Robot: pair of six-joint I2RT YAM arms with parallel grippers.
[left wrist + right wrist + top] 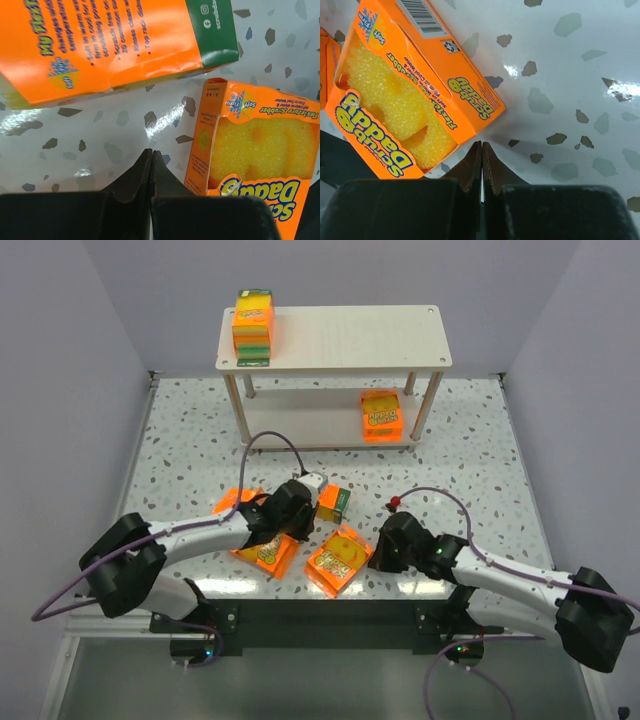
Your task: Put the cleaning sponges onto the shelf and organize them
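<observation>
Item, left pincer (151, 159): dark tapered jaws pressed together at the tips, nothing between them, hanging low over the tabletop (100, 130). Item, right pincer (481, 152): jaws likewise together and empty. Just ahead and to the left of the left pincer lies a back-printed pack (115, 45), glossy orange carton with small text and a green header strip. Just to its right lies a windowed pack (255, 145), open front showing porous yellow sponge. Ahead and left of the right pincer, close to the tips but not touching them, lies a front-up pack (410, 95): orange card, barcode end farthest from me, the same coarse yellow sponge in the cut-out. I cannot tell whether it is the windowed pack seen from the other side. Tabletop: smooth white sheet with grey flecks, shiny enough to throw glare. Far beyond both pincers stands the shelf (340, 335), two pale wooden boards on thin round legs. It carries one upright pack (253, 328) at the left end of the top board and one lower-tier pack (381, 416) at the right end of the bottom board. The remaining cleaning sponges, four as I count them, lie on the tabletop around the pincers. Step in hand, as I judge it: a pick-up not yet begun. To do it well I would part the jaws fully before descending, square them to a carton's shorter span, and close on the stiff card walls. The soft sponge window would give, and the slick carton could slide across the glossy surface.
</observation>
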